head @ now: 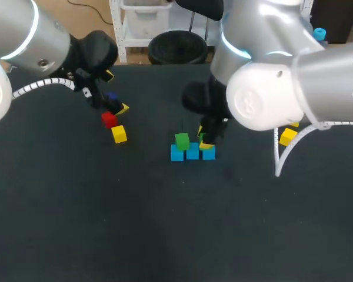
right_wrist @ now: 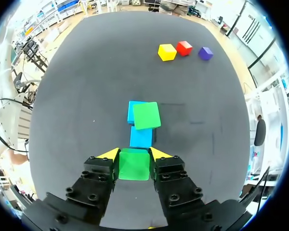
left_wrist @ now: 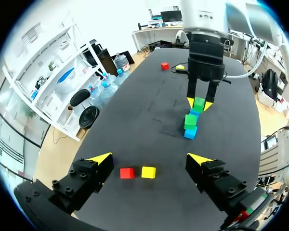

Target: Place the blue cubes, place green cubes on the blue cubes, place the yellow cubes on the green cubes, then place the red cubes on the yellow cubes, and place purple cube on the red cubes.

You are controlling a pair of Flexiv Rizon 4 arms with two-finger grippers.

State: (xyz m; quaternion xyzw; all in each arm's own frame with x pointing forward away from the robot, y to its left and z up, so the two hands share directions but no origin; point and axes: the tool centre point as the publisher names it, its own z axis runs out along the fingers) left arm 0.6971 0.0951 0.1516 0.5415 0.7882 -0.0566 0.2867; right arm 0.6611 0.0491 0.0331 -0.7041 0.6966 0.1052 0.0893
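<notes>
Three blue cubes sit in a row mid-table, and a green cube rests across the left and middle ones. My right gripper hangs just over the row's right end, shut on a second green cube. In the right wrist view that cube sits between the yellow tips of the right gripper, with a blue cube just ahead and the stacked green cube beyond. My left gripper stands open above a red cube and a yellow cube. A purple cube lies close by.
Two more yellow cubes lie at the right under my right arm. A white cable loops down from that arm. In the left wrist view a red cube lies at the table's far end.
</notes>
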